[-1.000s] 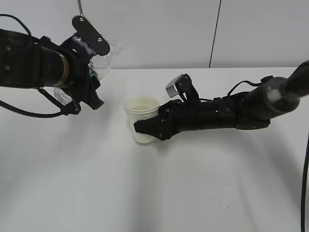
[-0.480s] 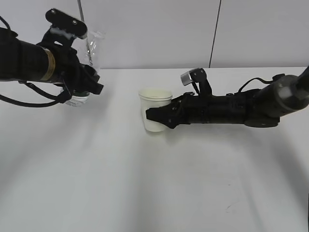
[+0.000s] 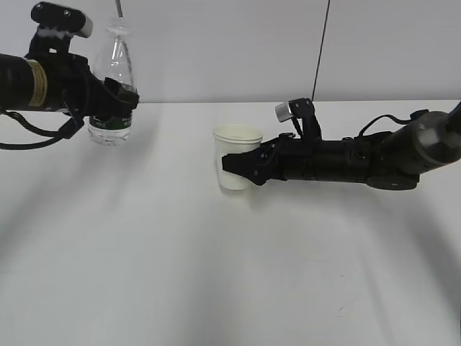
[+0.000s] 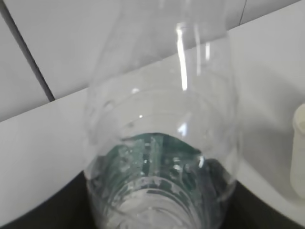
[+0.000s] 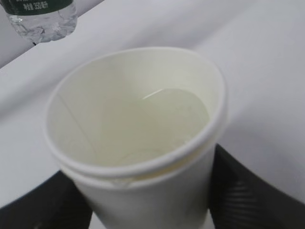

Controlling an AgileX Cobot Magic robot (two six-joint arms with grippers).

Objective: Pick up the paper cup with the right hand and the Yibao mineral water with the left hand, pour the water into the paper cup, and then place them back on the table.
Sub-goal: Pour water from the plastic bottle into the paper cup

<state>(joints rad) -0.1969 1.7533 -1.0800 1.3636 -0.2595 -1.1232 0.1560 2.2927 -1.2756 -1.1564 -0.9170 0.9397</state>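
The Yibao mineral water bottle (image 3: 112, 83) is clear with a dark green label and stands upright in my left gripper (image 3: 115, 97), at the far left near the table's back edge. In the left wrist view the bottle (image 4: 162, 157) fills the frame between the dark jaws. My right gripper (image 3: 238, 167) is shut on the paper cup (image 3: 235, 155), upright at the table's middle with its base at the tabletop. The right wrist view looks into the cup (image 5: 138, 129), which holds water. The bottle's base (image 5: 43, 16) shows there at top left.
The white table (image 3: 216, 274) spreads wide in front of both arms. A white wall with a dark vertical seam (image 3: 321, 50) stands behind the table's back edge. A black cable (image 3: 29, 140) hangs under the left arm.
My left arm has swung left and turned the bottle from tilted to upright. My right arm has drawn the cup right.
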